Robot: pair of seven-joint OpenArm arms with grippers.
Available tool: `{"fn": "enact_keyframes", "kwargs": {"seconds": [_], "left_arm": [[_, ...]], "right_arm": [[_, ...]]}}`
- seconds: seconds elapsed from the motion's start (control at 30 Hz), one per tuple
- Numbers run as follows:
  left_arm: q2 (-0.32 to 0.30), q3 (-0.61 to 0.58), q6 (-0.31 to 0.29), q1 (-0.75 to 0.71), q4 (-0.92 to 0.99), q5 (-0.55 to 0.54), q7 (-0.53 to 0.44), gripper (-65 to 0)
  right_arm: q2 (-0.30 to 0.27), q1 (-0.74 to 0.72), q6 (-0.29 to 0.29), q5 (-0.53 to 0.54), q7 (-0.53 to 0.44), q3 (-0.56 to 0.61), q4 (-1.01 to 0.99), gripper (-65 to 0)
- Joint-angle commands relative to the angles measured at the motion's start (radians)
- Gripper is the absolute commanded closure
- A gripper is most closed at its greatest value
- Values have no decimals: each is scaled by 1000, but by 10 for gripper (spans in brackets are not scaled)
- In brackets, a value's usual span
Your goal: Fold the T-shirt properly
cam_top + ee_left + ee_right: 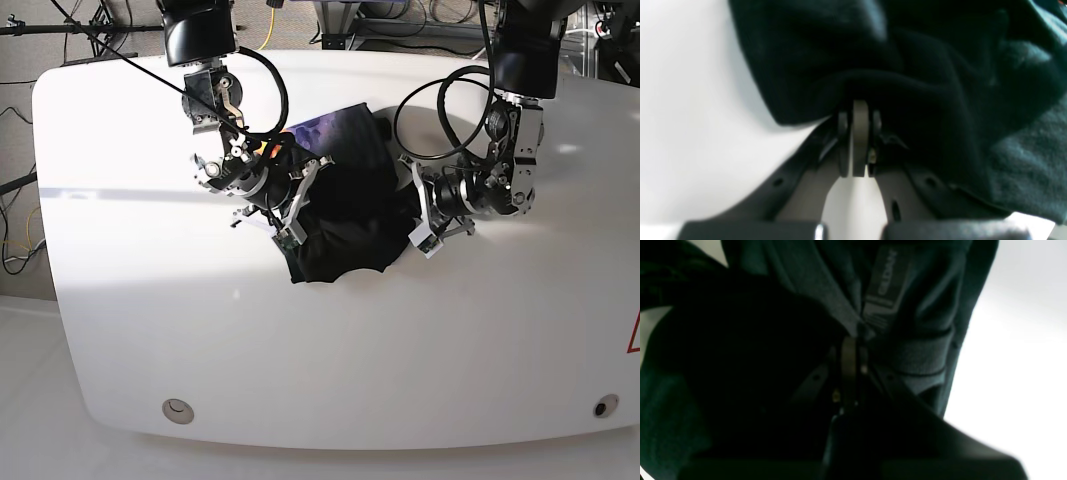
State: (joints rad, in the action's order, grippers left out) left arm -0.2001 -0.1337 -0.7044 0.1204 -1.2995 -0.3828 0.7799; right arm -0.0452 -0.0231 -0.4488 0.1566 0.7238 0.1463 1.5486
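Base view shows the T-shirt (pixel 345 215) bunched in a dark heap near the middle of the white table (pixel 150 330), a patch of purple and orange print showing at its far edge. The right gripper (pixel 288 228) pinches the heap's one side and the left gripper (pixel 418 235) the opposite side, both with jaws pressed together on black cloth. Bare tabletop lies wide on every side of the heap, most of all toward the near edge (the arms' cables loop over the far part). Right wrist view shows a grey neck label (pixel 885 280) just above the closed jaws; its lettering is too blurred to read surely. Left wrist view shows only plain black folds at the jaws.
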Motion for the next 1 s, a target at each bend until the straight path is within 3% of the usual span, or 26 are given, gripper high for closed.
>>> {"fn": "enact_keyframes", "kwargs": {"seconds": [0.0, 0.6, 0.67, 0.97], "left_arm": [[10, -8, 6, 35, 22, 49, 25, 0], [3, -7, 6, 94, -65, 76, 67, 0], [-48, -15, 6, 52, -158, 63, 84, -2], [-138, -17, 6, -105, -315, 45, 111, 0]], "right_arm": [[6, 18, -4, -5, -20, -6, 34, 0], [33, 19, -7, -5, -17, -28, 46, 0], [27, -22, -2, -15, -13, -32, 46, 0], [22, -111, -1, -16, -22, -39, 13, -1]]}}
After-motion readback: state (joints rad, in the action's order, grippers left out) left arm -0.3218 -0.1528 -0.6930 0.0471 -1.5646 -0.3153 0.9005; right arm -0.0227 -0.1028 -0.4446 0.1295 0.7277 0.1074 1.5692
